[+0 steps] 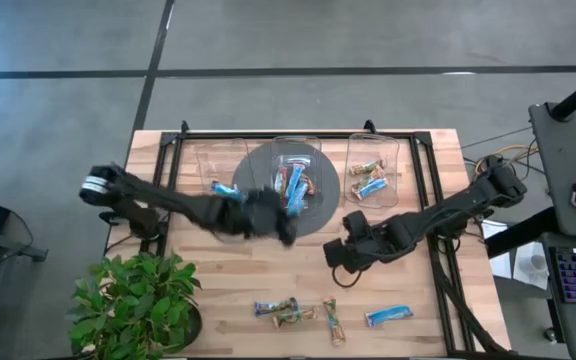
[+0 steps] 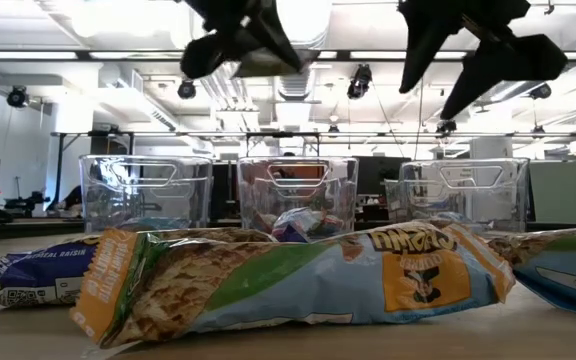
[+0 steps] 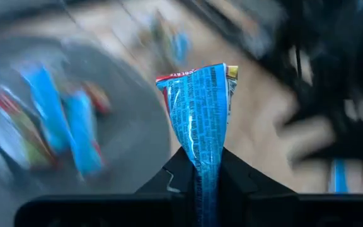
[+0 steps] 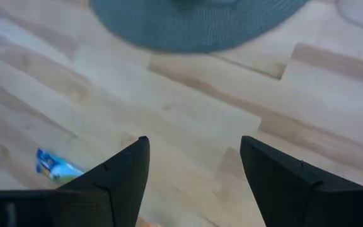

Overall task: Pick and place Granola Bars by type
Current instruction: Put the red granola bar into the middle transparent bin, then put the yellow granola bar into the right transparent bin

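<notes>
Left wrist view shows the left pincer [image 3: 201, 180] clamped on a shiny blue wrapped bar [image 3: 200, 120] with white print and a red-edged end, held above the round grey mat [image 1: 258, 200]. On that mat sits the middle one of three clear bins [image 1: 296, 165], holding several bars. Four more bars [image 1: 328, 318] lie loose near the tabletop's [image 1: 408, 290] front edge. The right pincer [image 4: 194, 161] hovers over bare wood with its fingers spread wide, its arm reaching in from the right.
</notes>
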### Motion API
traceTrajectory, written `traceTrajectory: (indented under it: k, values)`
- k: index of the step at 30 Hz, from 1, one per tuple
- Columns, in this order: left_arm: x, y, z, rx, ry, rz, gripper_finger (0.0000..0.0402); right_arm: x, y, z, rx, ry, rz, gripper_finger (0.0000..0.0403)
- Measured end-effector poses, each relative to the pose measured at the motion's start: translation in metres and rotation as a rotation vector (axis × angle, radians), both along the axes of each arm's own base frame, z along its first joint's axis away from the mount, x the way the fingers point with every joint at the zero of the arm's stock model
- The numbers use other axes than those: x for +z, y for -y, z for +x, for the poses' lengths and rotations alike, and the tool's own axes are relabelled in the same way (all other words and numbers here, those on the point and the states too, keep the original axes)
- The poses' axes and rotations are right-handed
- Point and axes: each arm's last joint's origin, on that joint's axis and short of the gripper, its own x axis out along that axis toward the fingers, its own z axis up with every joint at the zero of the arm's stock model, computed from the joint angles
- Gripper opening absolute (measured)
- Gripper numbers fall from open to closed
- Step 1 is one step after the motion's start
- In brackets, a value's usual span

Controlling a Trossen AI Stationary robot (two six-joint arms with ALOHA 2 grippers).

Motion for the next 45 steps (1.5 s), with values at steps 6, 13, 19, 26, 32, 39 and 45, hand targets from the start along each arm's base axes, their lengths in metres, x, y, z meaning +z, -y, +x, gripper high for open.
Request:
traceTrajectory:
  k: [6, 13, 19, 26, 32, 39, 45]
  values:
    - [-0.002, -0.086, 0.009, 0.063, 0.045, -0.094, 0.0025, 0.005, 0.002, -0.002, -0.029, 0.032, -0.029, 0.0237]
    - [-0.035, -0.153, 0.018, 0.133, -0.007, -0.160, 0.0064, 0.005, 0.002, -0.001, -0.032, 0.040, -0.034, 0.0237]
    - [-0.039, -0.157, 0.021, 0.117, -0.020, -0.125, 0.0136, 0.005, 0.002, 0.000, -0.029, 0.037, -0.036, 0.0237]
    - [0.002, -0.132, 0.000, -0.044, 0.016, -0.052, 0.0153, 0.004, 0.001, -0.001, 0.007, 0.024, -0.042, 0.0237]
    - [0.033, -0.084, -0.038, -0.292, -0.093, 0.065, 0.0154, -0.001, -0.017, 0.002, 0.331, -0.034, 0.034, 0.0237]
    - [0.037, -0.031, -0.075, -0.485, -0.104, 0.085, 0.0154, -0.036, -0.044, 0.016, 0.512, -0.137, 0.228, 0.0237]
    - [0.021, -0.009, -0.097, -0.524, -0.107, -0.003, 0.0154, -0.056, -0.077, 0.030, 0.538, -0.173, 0.367, 0.0237]
